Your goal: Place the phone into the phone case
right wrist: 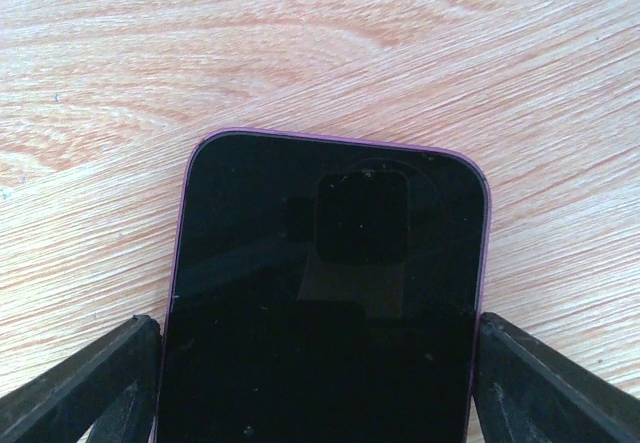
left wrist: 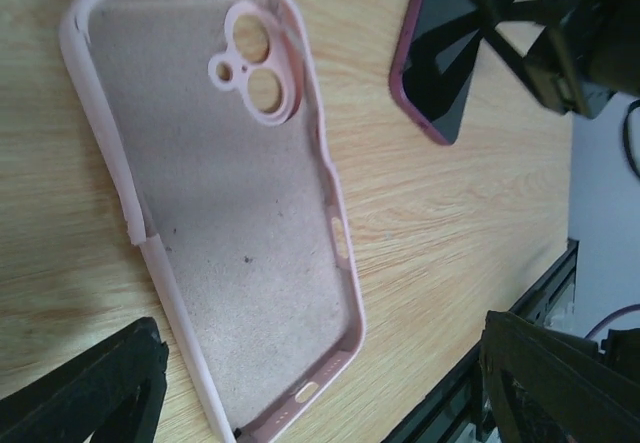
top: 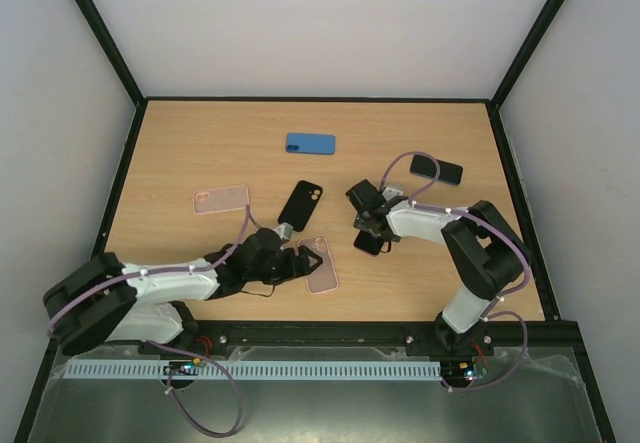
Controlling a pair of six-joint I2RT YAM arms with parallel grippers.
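A pink phone case (left wrist: 230, 233) lies open side up on the wooden table, also seen in the top view (top: 324, 272). My left gripper (left wrist: 320, 393) hovers over its bottom end, open and empty, its fingers (left wrist: 90, 388) well clear of both sides; in the top view its fingers are over the case. A dark phone with a purple rim (right wrist: 320, 293) lies screen up to the right of the case (left wrist: 435, 63). My right gripper (right wrist: 320, 393) is closing on it, fingers (right wrist: 555, 388) against both long edges. The top view shows this gripper (top: 372, 233) over the phone (top: 366, 247).
A blue case (top: 310, 143) lies at the back centre. A black case (top: 300, 205) sits just behind the pink one. A clear pinkish case (top: 221, 200) lies at the left. A black phone or case (top: 437, 170) lies at the right. The table's front edge (top: 380, 323) is close.
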